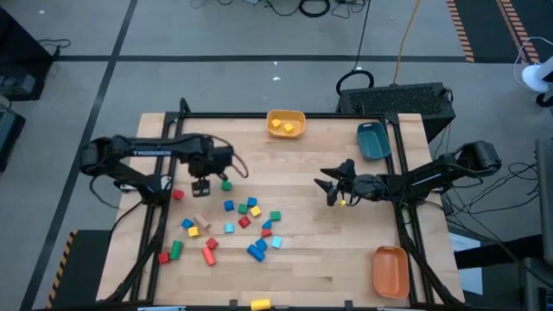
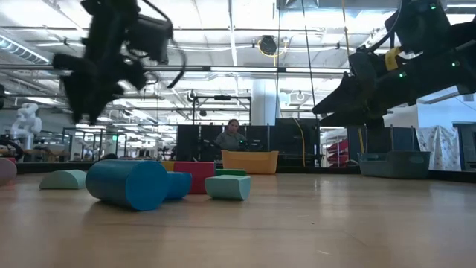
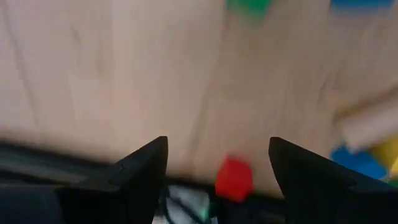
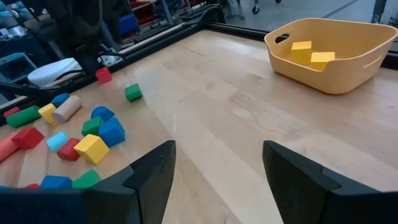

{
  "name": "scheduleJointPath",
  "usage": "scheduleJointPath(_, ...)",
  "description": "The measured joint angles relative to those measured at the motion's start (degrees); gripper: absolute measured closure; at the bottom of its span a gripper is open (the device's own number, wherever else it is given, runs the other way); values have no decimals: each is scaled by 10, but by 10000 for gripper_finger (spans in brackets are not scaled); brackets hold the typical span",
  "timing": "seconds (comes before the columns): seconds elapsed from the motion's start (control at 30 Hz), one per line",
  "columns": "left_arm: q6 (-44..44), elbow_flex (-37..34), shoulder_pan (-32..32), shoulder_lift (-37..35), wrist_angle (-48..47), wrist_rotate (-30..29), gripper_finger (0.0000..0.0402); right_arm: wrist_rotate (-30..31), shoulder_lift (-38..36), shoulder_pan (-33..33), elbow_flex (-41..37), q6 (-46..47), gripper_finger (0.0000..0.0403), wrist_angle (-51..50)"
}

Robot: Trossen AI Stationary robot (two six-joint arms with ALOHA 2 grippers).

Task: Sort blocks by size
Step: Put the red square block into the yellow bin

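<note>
Several small coloured blocks (image 1: pixel 233 226) lie scattered on the left half of the wooden table; they also show in the right wrist view (image 4: pixel 74 134). My left gripper (image 1: pixel 201 185) hangs open above the table at the far left of the pile, empty. A red cube (image 3: pixel 234 178) lies on the table below it, between its fingers and apart from them. A green cube (image 1: pixel 226 184) lies just to its right. My right gripper (image 1: pixel 330 192) is open and empty (image 4: pixel 217 155) above the table's middle right, facing the pile.
A yellow bin (image 1: pixel 286 123) with two yellow blocks stands at the far edge. A teal bin (image 1: pixel 373 140) stands far right and an orange bin (image 1: pixel 390 269) near right. One yellow block (image 1: pixel 260 303) lies at the near edge. Bare wood lies between pile and right gripper.
</note>
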Motion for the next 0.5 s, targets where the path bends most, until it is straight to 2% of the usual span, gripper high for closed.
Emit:
scheduleJointPath(0.27,-64,-51,-52,0,-38,25,121,0,0,0,0,9,174,1)
scheduleJointPath(0.5,-66,-100,-90,0,-36,27,121,0,0,0,0,10,174,1)
